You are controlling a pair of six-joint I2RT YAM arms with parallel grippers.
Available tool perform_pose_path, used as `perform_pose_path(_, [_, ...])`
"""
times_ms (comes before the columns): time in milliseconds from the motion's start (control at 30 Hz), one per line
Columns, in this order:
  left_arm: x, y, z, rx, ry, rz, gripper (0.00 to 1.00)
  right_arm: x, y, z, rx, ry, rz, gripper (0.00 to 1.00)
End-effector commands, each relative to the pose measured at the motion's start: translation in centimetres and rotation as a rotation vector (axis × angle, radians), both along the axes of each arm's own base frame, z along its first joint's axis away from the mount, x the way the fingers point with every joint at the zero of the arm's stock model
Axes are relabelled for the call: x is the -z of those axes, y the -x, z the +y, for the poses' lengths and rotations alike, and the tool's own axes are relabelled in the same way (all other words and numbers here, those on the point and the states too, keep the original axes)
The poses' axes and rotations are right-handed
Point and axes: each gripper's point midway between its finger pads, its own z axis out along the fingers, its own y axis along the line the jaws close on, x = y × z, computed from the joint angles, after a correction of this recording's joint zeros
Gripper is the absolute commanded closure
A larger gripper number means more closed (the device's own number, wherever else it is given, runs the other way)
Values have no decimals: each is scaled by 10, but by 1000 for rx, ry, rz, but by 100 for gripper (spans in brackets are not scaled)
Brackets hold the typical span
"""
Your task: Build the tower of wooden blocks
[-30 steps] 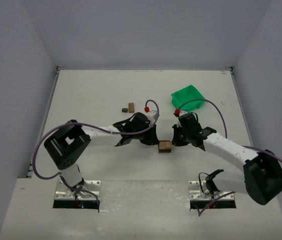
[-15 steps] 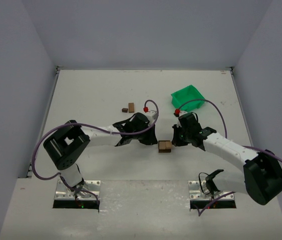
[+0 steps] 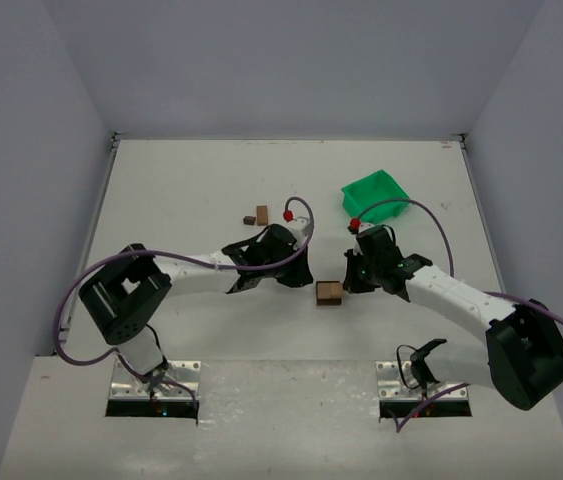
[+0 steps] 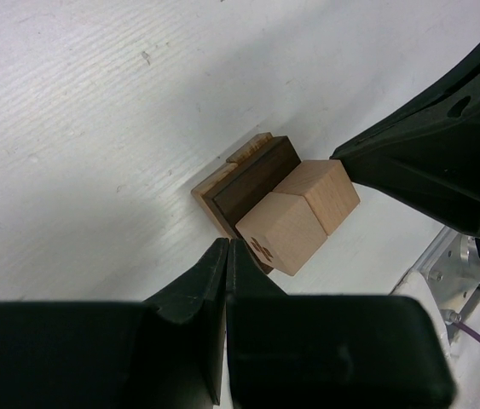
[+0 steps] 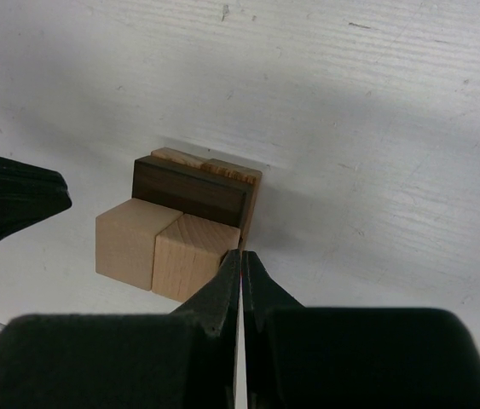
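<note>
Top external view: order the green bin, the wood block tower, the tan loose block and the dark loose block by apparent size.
green bin
wood block tower
tan loose block
dark loose block, slightly smaller

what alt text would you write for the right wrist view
The right gripper, shut, points at a small wood block tower on a white table: two light cubes side by side, with a dark brown block and tan pieces just beyond them.
</note>
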Motion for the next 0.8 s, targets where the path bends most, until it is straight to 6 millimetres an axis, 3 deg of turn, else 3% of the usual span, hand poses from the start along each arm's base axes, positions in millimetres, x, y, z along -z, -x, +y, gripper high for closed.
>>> perform_pose_path(0, [-21, -3, -3, -1, 35, -62, 100, -9, -7, 5, 25, -20, -13, 100])
perform_pose_path(767, [-26, -8, 5, -40, 17, -89, 100, -10, -7, 11, 8, -47, -5, 100])
